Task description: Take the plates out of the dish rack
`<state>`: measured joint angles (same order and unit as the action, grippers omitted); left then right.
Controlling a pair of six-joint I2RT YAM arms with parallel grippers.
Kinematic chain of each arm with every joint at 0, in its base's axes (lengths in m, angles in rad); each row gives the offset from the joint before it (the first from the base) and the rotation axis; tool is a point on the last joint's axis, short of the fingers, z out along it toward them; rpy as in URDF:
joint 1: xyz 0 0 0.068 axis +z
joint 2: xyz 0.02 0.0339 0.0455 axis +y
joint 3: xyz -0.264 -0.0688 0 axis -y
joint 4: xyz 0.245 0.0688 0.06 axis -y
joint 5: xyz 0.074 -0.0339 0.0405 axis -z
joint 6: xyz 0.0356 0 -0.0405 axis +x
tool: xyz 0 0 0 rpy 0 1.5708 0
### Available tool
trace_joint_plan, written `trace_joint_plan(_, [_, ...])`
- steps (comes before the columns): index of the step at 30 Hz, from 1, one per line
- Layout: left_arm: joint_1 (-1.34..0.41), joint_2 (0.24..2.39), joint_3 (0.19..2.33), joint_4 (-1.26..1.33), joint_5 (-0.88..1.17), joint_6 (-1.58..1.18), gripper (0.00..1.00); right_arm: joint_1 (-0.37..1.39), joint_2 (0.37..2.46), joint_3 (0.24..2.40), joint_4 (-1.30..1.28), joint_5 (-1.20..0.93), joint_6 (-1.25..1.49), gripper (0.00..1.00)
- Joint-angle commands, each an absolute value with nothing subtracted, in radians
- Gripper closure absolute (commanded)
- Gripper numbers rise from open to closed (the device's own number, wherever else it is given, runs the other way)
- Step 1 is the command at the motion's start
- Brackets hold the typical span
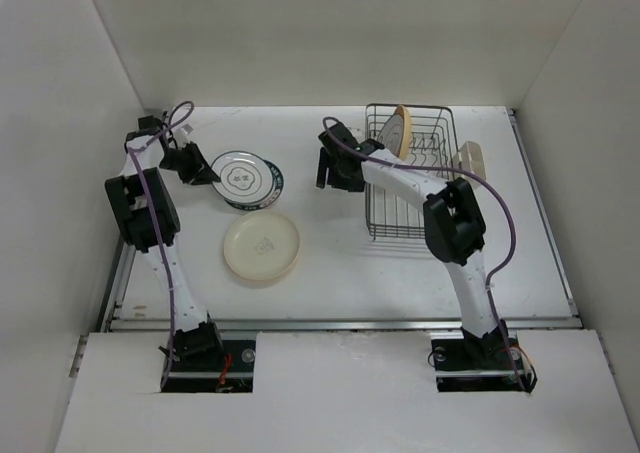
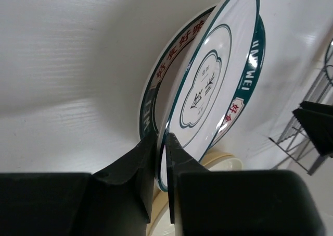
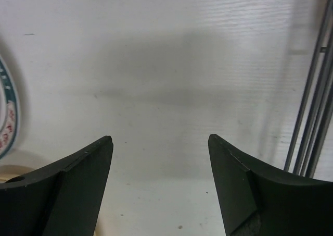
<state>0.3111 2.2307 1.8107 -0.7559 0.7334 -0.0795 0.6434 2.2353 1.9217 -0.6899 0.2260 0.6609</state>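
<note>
Left gripper [image 2: 160, 142]: fingers clenched on the near rim of a white plate [image 2: 208, 90] with a dark green rim, one finger above the rim and one below. The plate is tilted. Directly under it, past the fingertips, lies a second green-rimmed plate [image 2: 151, 90]; I cannot tell whether the two touch at the far edge. Beside the fingers, a pale yellow plate [image 2: 223, 160] lies flat on the table [image 3: 166, 64]. Right gripper [image 3: 160, 147]: fingers spread wide and holding nothing, with bare table between them. The wires of the dish rack [image 3: 312, 90] are just outside one finger. Beyond them, inside the rack, at least one tan plate [image 1: 397, 133] stands upright between the prongs. Judgement: three plates are out, one of them not yet released. The tan plate and one more are left to unload, so the task is just past halfway.
</note>
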Motion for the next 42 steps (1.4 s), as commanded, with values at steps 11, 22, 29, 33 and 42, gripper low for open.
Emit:
trace_joint_plan(11, [0.215,2.270,1.921,-1.002,0.474,0.153,0.58,0.634,2.094,1.852,-0.753,0.403,0.591,0.20])
trace_joint_plan(22, [0.195,2.243,1.942,-1.054,0.568,0.238,0.44,0.653,1.959,1.867,-0.661,0.365,0.503,0.20])
trace_joint_plan(29, [0.176,2.322,2.022,-1.129,0.618,0.279,0.43,0.653,1.892,1.897,-0.649,0.400,0.471,0.20])
trace_joint_plan(33, [0.155,2.341,2.045,-1.123,0.582,0.295,0.43,0.653,1.872,1.919,-0.667,0.434,0.471,0.19])
trace_joint_plan(42, [0.155,2.267,2.045,-1.058,0.413,0.195,0.46,0.609,1.830,1.939,-0.762,0.579,0.508,0.18])
